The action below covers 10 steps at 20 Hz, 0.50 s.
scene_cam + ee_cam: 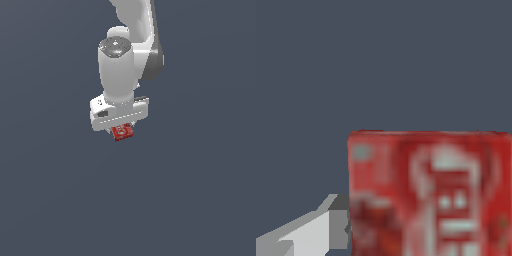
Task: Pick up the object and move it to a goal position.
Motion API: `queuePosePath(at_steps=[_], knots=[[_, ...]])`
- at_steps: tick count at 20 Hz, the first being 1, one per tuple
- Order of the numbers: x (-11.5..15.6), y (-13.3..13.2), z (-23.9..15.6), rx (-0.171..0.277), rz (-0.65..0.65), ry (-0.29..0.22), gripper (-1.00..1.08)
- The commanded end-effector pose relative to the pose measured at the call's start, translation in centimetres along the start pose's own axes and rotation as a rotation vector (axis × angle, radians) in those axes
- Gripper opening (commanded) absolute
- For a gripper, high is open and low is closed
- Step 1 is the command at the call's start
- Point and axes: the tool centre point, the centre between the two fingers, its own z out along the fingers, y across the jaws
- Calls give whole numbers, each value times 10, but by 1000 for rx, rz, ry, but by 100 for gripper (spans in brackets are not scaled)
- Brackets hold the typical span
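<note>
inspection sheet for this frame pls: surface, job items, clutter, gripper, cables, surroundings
Surface: plain dark grey-blue ground, no texture or markings visible.
Job's things: small red box with white lettering, partly showing directly below the gripper in the exterior view; it fills much of the wrist view. Goal position: no marker seen.
Clutter: nothing seen.
Gripper: white gripper pointing down over the box; one grey finger sits right against the box's edge in the wrist view, the other is out of frame. Whether it is clamped on the box cannot be told.
Cables: nothing seen.
Surroundings: uniform dark background, no walls or fixtures; only the white arm is in view.
</note>
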Motion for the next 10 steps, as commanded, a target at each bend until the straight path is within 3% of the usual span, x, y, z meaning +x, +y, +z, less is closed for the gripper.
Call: queuePosePath(at_steps=[1,10], knots=[[-9,-4,-28,0,0,0,-100],[-32,-14,-113,1,0,0,-100]])
